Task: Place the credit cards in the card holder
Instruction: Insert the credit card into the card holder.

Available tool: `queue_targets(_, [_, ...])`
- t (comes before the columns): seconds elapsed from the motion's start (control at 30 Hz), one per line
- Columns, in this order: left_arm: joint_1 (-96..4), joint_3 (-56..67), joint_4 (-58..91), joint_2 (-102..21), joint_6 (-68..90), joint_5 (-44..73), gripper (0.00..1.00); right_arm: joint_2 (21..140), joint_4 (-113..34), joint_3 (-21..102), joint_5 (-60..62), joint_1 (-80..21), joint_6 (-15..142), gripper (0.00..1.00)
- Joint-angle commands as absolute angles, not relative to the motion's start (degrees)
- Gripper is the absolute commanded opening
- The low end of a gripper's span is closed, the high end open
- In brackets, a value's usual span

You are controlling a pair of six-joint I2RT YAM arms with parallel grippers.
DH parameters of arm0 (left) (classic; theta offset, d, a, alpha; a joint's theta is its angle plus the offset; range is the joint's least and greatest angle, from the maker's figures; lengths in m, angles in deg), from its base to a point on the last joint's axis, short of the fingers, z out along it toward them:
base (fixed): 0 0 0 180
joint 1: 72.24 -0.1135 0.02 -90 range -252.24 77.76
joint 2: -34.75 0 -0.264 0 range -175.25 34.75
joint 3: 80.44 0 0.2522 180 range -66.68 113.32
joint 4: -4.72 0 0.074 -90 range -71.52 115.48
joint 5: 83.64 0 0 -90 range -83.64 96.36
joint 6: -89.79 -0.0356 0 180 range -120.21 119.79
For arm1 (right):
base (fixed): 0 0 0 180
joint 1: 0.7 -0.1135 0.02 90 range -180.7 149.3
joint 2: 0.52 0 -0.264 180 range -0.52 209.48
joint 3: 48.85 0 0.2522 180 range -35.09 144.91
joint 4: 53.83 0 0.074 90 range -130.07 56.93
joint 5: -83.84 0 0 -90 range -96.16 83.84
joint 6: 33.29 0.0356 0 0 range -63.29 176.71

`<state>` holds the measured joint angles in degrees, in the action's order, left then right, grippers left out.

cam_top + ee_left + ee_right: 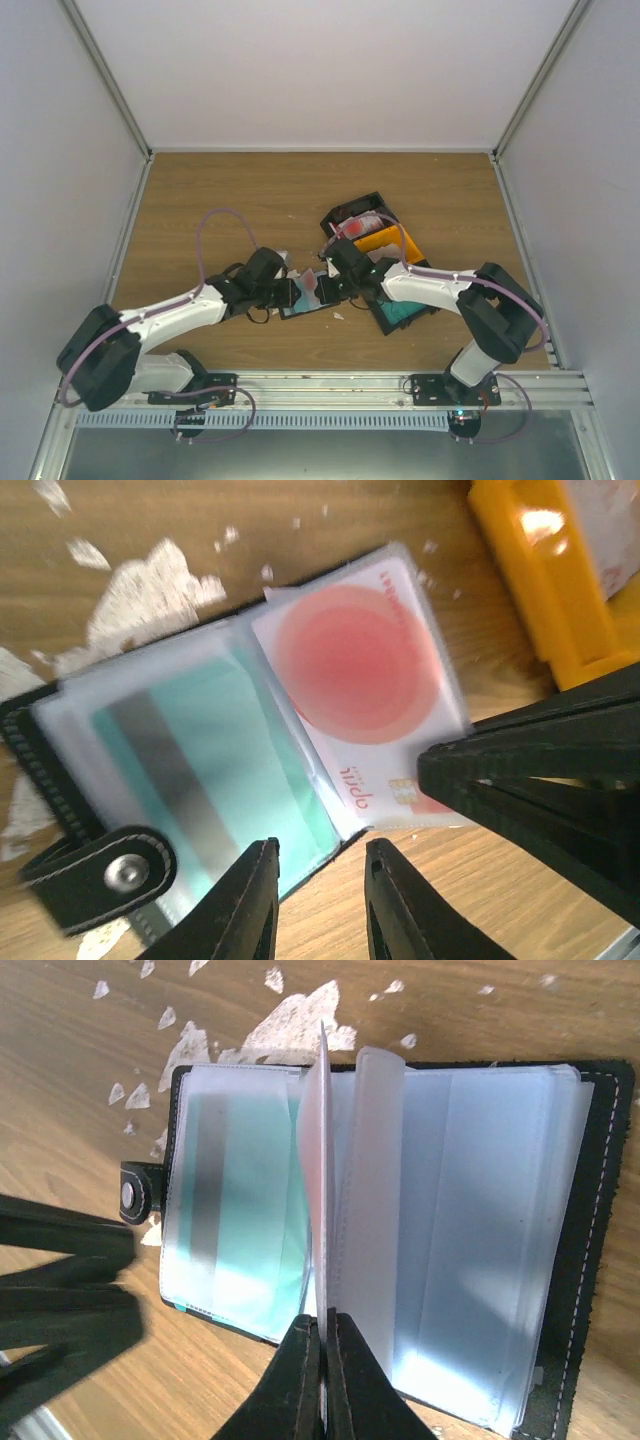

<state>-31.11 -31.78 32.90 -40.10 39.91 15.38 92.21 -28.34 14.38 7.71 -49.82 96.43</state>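
While the card holder (585, 1160) lies open on the worktop (60, 1040), one teal card (230, 770) sits pocketed. My right gripper (325, 1355) pinches the pink card (360, 670) by its edge, insertion judged incomplete. My left gripper (320, 900) hangs slightly parted, empty. Further cards appear left in the trays (405, 243).

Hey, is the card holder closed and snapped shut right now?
No, the card holder lies spread open with its clear pockets showing, and its snap strap sticks out unfastened at the side.
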Motion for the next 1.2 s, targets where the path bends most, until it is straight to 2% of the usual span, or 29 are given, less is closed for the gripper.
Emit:
queue_targets(0.0, [-31.2,-31.0,37.1,-33.2,41.0,7.8,0.29,91.7,-23.9,17.0,3.3,-50.3,94.1,0.01])
queue_targets(0.13, [-32.0,-31.7,39.1,-28.7,41.7,4.4,0.30,92.9,-24.3,18.7,4.6,-51.8,93.1,0.13])
queue_targets(0.33, [-33.7,-32.1,40.6,-25.0,41.6,4.1,0.32,96.2,-26.0,22.1,6.8,-55.1,92.9,0.40])
queue_targets(0.47, [-34.5,-32.2,41.7,-22.7,41.4,3.9,0.33,97.9,-27.4,24.1,8.1,-56.7,93.3,0.51])
queue_targets(0.57, [-35.1,-32.2,42.1,-21.0,41.2,3.5,0.35,98.2,-29.6,24.1,10.1,-57.1,93.7,0.54])
queue_targets(0.73, [-35.9,-32.7,41.4,-18.0,40.0,5.4,0.45,95.0,-29.3,23.5,6.4,-56.6,94.2,0.55])
queue_targets(0.87, [-36.6,-34.0,37.7,-16.6,38.0,11.7,0.54,90.8,-22.5,24.1,-3.1,-54.7,94.2,0.55])
queue_targets(1.17, [-36.9,-35.7,25.3,-18.4,34.0,27.7,0.68,77.3,-6.9,21.9,-21.4,-47.8,95.4,0.60])
